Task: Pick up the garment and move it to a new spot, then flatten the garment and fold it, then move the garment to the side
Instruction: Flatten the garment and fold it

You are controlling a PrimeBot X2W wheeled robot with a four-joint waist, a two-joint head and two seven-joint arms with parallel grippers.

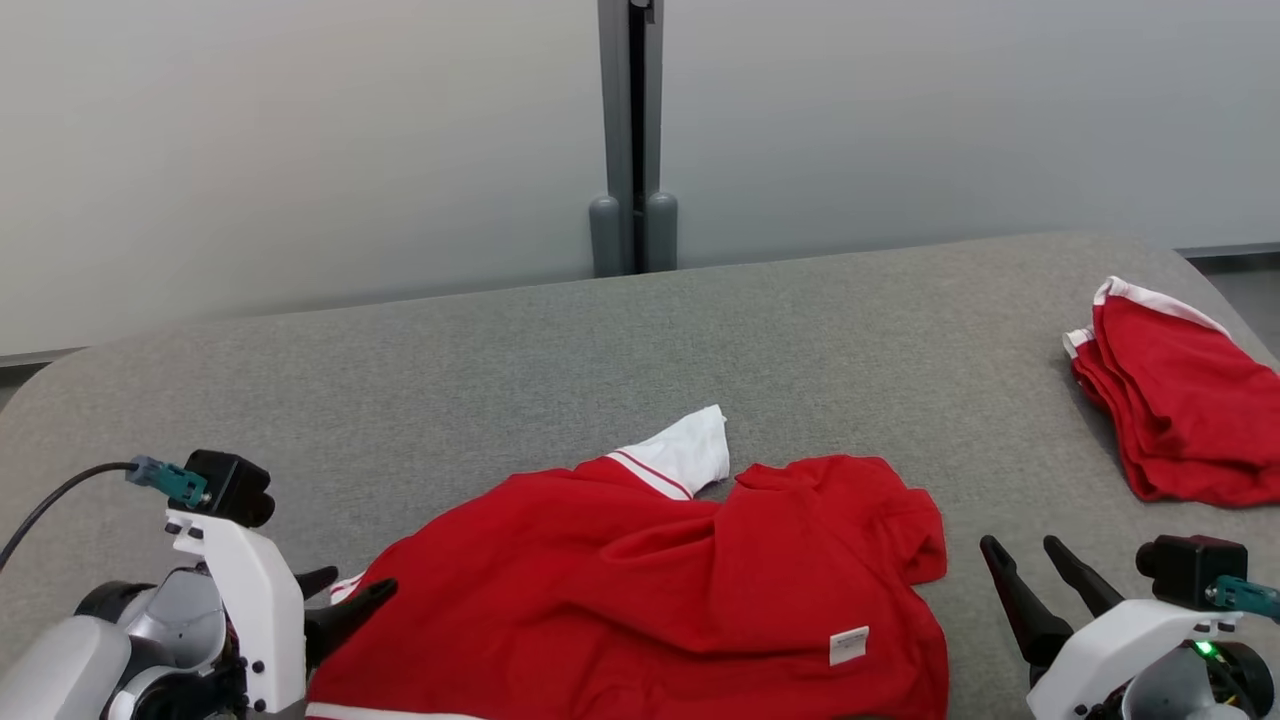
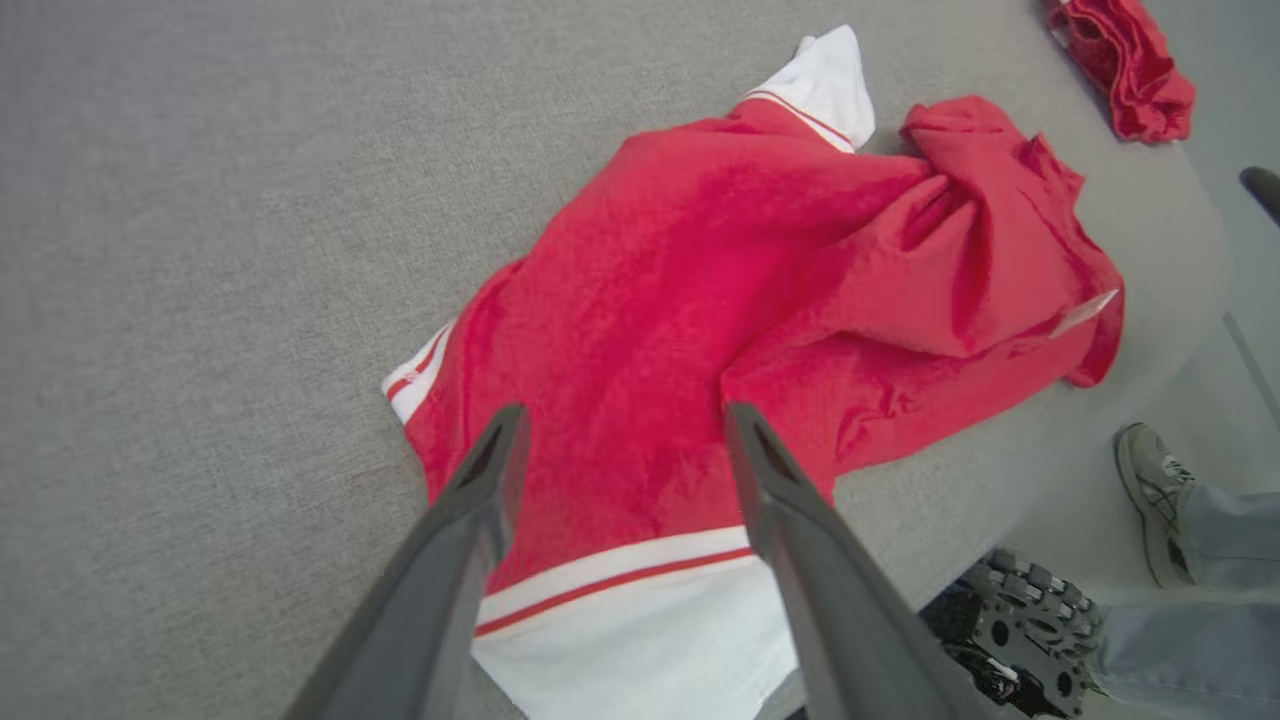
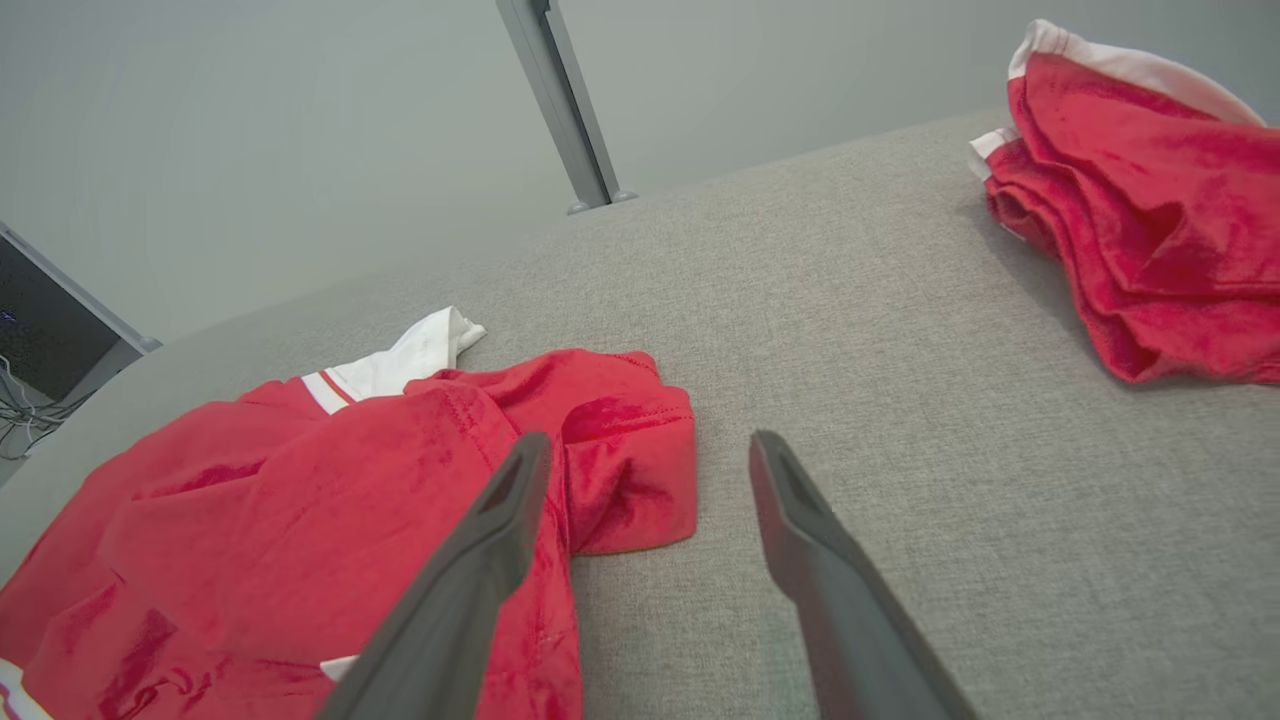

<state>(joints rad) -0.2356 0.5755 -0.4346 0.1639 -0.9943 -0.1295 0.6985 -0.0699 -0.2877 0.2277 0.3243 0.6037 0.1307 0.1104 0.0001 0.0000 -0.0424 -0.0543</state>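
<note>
The garment (image 1: pixel 640 580), a red shirt with white striped sleeve ends, lies rumpled at the near middle of the grey table (image 1: pixel 500 340). One white sleeve (image 1: pixel 690 450) points away from me, and a white label (image 1: pixel 848 645) shows near its right hem. My left gripper (image 1: pixel 345 590) is open at the garment's left edge, its fingers spread above the red cloth (image 2: pixel 640 330) and holding nothing. My right gripper (image 1: pixel 1030 560) is open just right of the garment (image 3: pixel 300 500), over bare table.
A second red garment (image 1: pixel 1170 400) with white trim lies folded at the table's far right (image 3: pixel 1140 200). A grey post (image 1: pixel 632 130) stands behind the table. A person's shoe (image 2: pixel 1150 490) and trouser leg show on the floor beside the near table edge.
</note>
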